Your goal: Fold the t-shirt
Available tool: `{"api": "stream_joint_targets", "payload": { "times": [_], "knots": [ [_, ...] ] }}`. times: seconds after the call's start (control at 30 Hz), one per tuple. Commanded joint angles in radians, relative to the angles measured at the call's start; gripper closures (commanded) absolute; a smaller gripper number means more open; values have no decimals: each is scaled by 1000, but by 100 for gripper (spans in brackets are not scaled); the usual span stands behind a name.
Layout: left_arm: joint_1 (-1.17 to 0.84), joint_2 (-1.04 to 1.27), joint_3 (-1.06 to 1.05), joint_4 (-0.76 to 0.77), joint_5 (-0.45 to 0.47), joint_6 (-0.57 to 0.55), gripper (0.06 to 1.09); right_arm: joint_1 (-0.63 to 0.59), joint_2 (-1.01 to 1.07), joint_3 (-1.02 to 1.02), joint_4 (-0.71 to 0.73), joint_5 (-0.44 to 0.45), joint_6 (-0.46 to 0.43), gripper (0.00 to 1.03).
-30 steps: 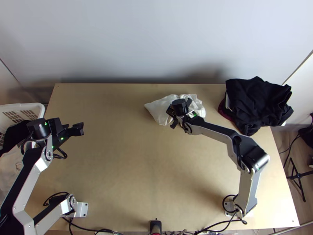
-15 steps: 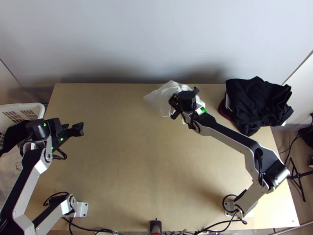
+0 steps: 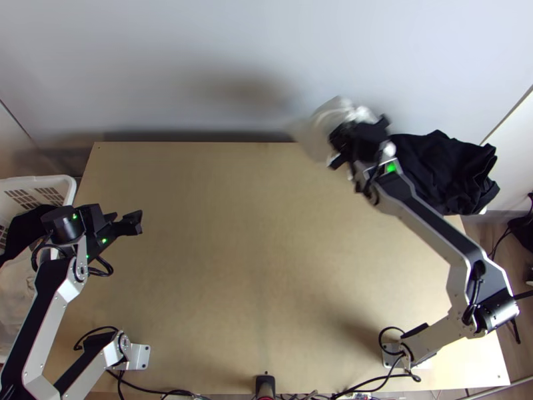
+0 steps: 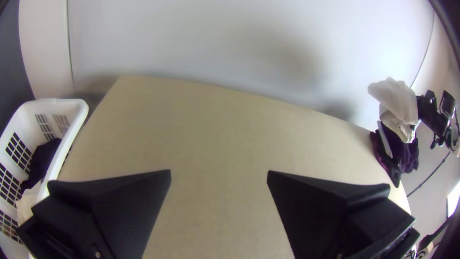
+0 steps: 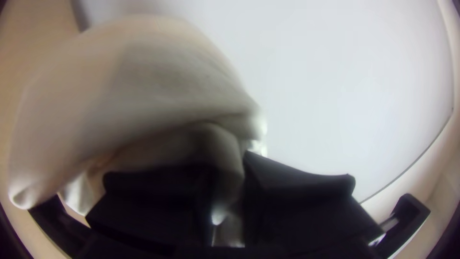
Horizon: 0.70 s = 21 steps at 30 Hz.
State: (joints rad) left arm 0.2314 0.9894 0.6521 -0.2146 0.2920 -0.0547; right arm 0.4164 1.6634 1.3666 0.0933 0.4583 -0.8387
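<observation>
The right gripper [image 5: 227,165] pinches the bunched t-shirt [image 5: 158,86] up near the dark clothes [image 3: 450,167]; the left gripper [image 4: 219,171] has its jaws apart. Cloth looks light (and floppy!), so grab two corners.

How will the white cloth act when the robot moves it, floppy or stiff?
Probably floppy: the white cloth droops in soft folds from the right gripper. Its loose parts may swing, since only a bunch is pinched. It looks thin, so it is likely light.
</observation>
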Motion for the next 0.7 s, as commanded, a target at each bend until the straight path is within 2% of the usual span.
{"api": "stream_joint_targets", "payload": {
  "times": [0.0, 0.67],
  "knots": [
    [-3, -17, -22, -8, 1, 0, 11, -172, -19, 88, -21, -35, -69, 100],
    [-3, -54, -68, -12, 3, 12, 11, -628, -79, 3, -17, -207, -132, 100]
  ]
}}
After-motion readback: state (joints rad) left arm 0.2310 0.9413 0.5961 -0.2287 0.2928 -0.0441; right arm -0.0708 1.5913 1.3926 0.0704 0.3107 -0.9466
